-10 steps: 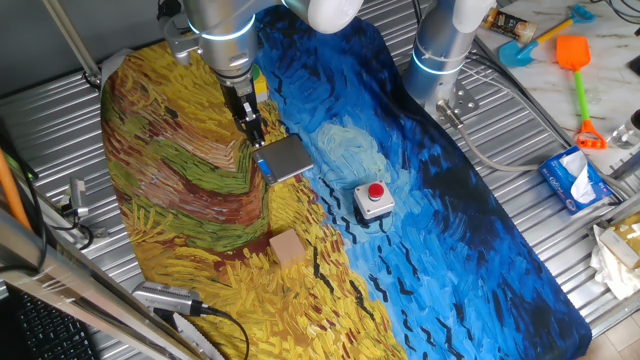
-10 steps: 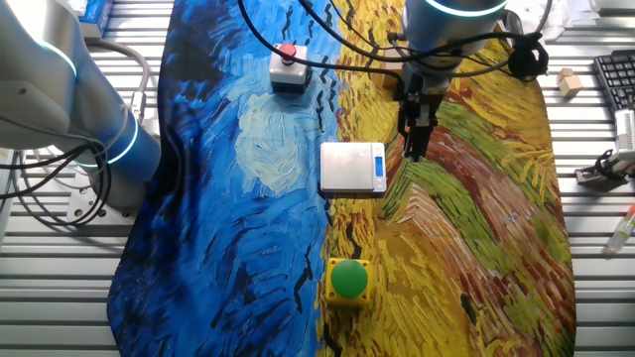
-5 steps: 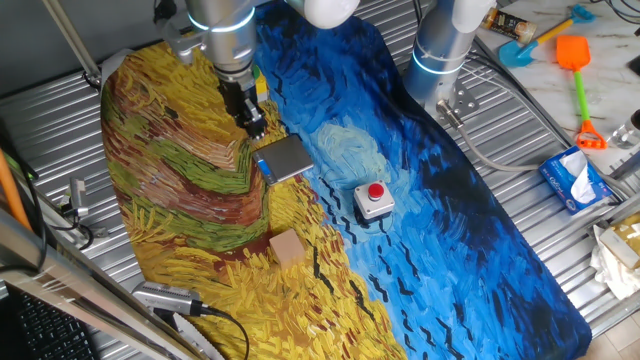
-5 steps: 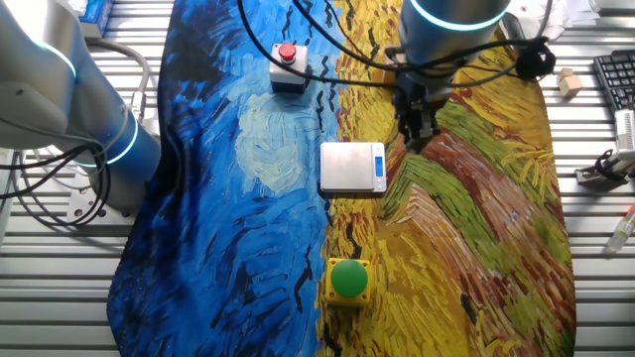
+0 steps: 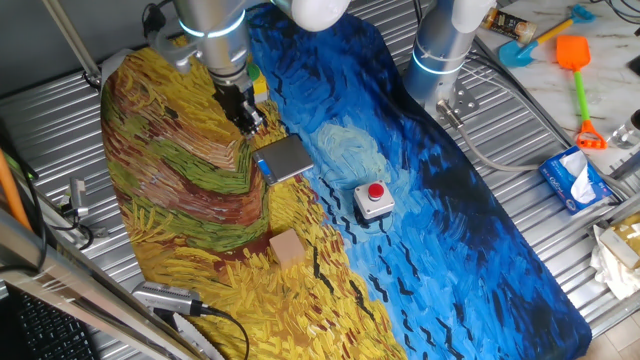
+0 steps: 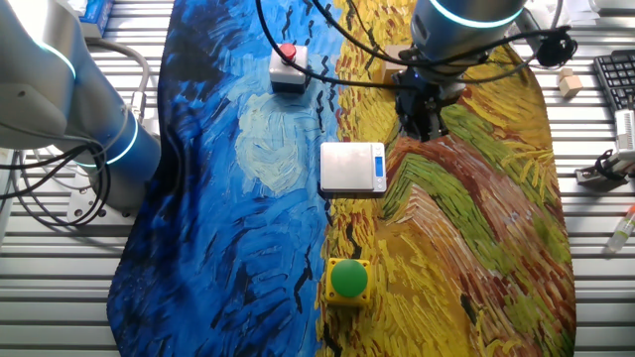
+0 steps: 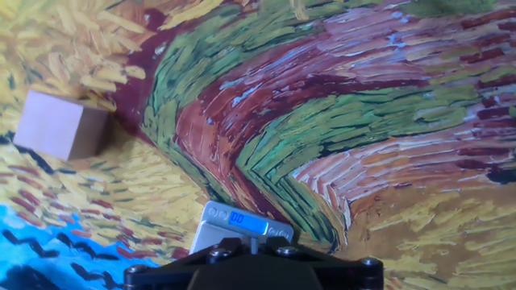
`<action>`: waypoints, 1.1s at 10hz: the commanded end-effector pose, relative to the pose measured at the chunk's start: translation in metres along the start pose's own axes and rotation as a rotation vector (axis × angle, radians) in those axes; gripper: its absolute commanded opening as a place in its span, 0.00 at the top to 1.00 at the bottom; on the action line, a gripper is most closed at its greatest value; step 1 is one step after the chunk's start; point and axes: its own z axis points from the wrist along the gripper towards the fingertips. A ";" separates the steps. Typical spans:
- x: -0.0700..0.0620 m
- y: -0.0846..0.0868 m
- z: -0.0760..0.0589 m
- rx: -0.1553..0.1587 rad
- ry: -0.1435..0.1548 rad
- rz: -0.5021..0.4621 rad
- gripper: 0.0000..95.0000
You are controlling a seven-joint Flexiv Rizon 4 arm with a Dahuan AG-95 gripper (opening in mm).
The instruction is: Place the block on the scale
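Note:
The block (image 5: 286, 246) is a light-tan wooden cube on the yellow part of the cloth, near the front in one fixed view. In the hand view it lies at the far left (image 7: 60, 125). The scale (image 5: 285, 158) is a flat grey plate with a blue tab; it also shows in the other fixed view (image 6: 350, 167) and at the bottom of the hand view (image 7: 234, 225). My gripper (image 5: 247, 118) hangs above the cloth just beside the scale, far from the block; it also shows in the other fixed view (image 6: 422, 124). Its fingers look close together and hold nothing.
A grey box with a red button (image 5: 373, 199) stands right of the scale. A yellow box with a green button (image 6: 348, 279) sits on the cloth. A second arm's base (image 5: 440, 50) stands at the cloth's edge. A painted cloth (image 5: 450, 230) covers the table.
My gripper has stayed beside the scale's edge and turned about its axis. The block and scale have not moved.

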 end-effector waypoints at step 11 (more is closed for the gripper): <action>-0.008 0.006 0.004 -0.027 -0.008 0.062 1.00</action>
